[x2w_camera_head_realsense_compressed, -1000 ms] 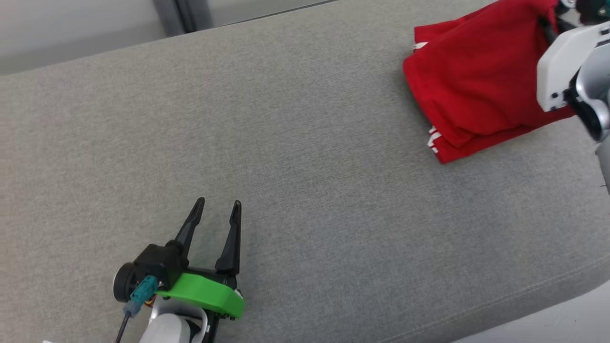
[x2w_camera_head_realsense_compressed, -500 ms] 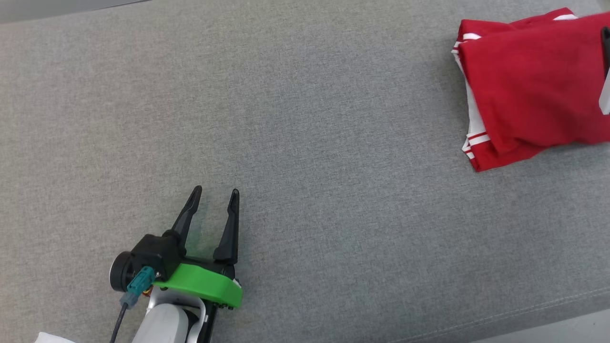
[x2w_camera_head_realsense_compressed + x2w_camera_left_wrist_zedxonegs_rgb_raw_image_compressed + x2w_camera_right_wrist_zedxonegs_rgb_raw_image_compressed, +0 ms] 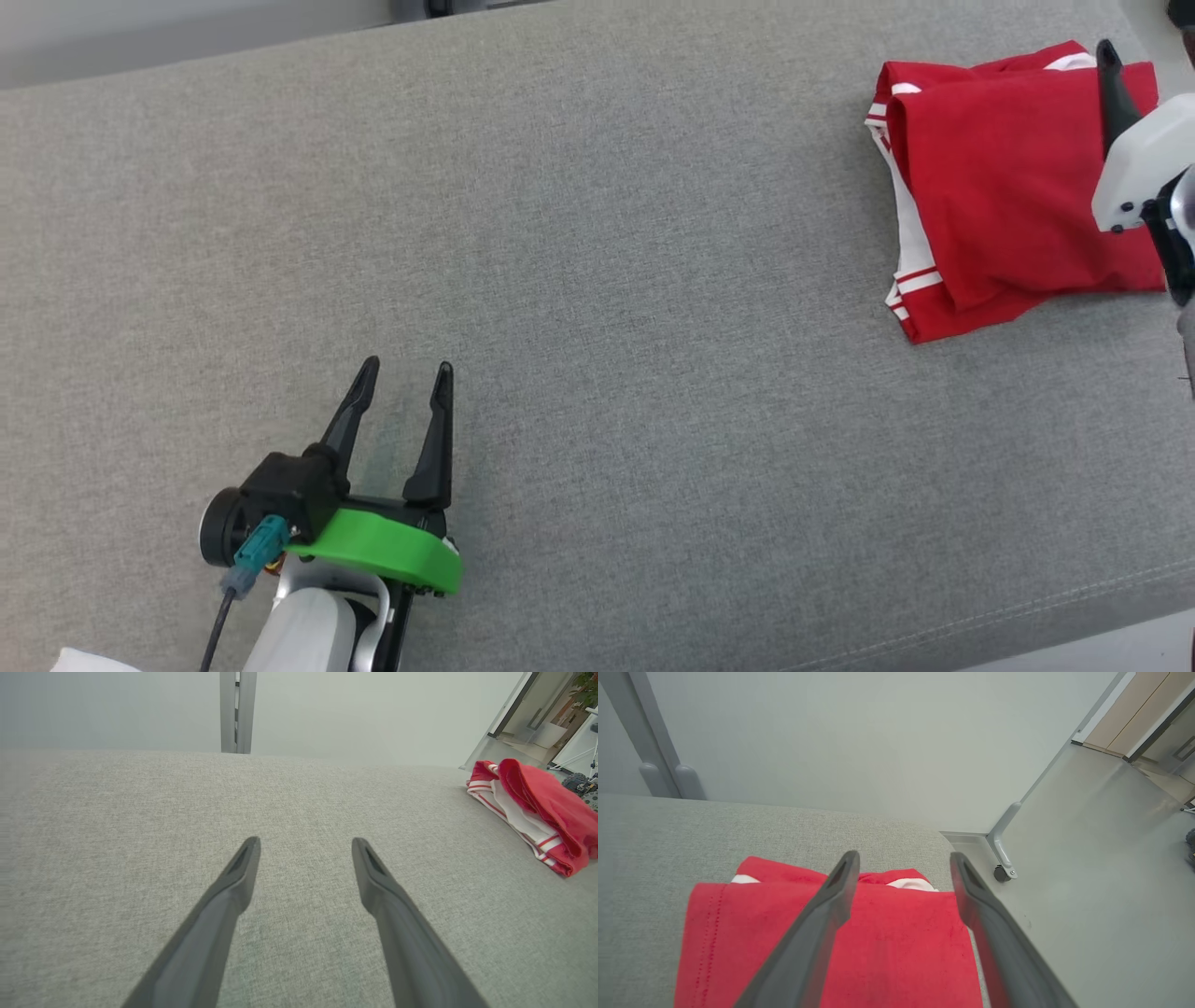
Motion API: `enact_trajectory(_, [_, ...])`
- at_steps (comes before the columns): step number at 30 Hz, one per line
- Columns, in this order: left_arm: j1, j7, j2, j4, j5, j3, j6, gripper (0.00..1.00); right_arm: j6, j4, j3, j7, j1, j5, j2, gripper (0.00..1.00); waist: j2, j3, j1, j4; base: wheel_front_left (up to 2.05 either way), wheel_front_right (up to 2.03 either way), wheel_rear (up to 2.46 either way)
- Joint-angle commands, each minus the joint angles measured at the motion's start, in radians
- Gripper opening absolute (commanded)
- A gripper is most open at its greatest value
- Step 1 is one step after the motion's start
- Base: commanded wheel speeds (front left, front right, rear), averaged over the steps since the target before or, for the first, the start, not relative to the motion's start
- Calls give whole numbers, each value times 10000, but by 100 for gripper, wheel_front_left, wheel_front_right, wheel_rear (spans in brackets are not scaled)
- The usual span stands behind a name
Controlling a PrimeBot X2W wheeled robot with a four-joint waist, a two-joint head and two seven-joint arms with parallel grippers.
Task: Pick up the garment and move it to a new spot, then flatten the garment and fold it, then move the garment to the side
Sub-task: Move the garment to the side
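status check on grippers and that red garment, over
Left gripper open over grey fabric cushion. Right gripper open above folded red-and-white cloth garment, not gripping it. Nothing blocking.

Red garment [image 3: 1004,187] with white-striped trim, folded into a compact rectangle, flat near the grey cushion's [image 3: 597,280] right end

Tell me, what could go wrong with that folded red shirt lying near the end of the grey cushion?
The right gripper hangs open over the red garment; pulling away, a finger could snag the top layer and undo the fold.
The garment lies close to the end of the grey cushion, with floor beyond; a drag that way might tip it off.
Its layers sit uneven, a white-striped edge poking out, so the fold may slump open.
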Motion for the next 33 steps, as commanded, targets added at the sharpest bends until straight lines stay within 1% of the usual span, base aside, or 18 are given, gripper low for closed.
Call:
enact_trajectory(1, [-122,-28,86,14,-46,106,-46,100,-17,-32,63,-231,57,-93,105,100,0,-358,-1,51,0,0,0])
enact_trajectory(5, [11,-29,14,51,-133,399,-46,100,-17,-83,169,-1000,398,-109,486,100,0,-921,-1,236,0,0,0])
enact_trajectory(8, [271,-29,-75,32,-237,739,-39,100,-17,-196,215,-1488,801,-51,887,100,0,-1367,-1,427,0,0,0])
enact_trajectory(14, [832,-15,-238,-74,-343,1348,-8,100,-17,-690,84,-1862,2034,35,1664,100,0,-2100,-1,848,0,0,0])
enact_trajectory(17, [1246,-15,-278,-142,-366,1646,74,100,-17,-1382,-58,-1890,2924,-10,2184,100,0,-2408,-1,1048,0,0,0])
enact_trajectory(23, [2071,-15,-345,-219,-366,2011,164,100,-17,-2932,-244,-1895,4881,28,2865,100,0,-2769,-1,1262,0,0,0])
enact_trajectory(26, [2395,-17,-359,-292,-386,2117,218,100,-17,-3521,-283,-1895,5738,148,2955,100,0,-2863,-1,1311,0,0,0])
enact_trajectory(29, [2675,-15,-366,-356,-501,2152,250,100,-17,-4124,1,-1896,6521,659,2988,100,0,-2944,-1,1330,0,0,0])
enact_trajectory(33, [2971,-17,-369,-481,-784,2067,410,100,-17,-4718,121,-1897,7408,871,2987,100,0,-3014,-1,1313,0,0,0])
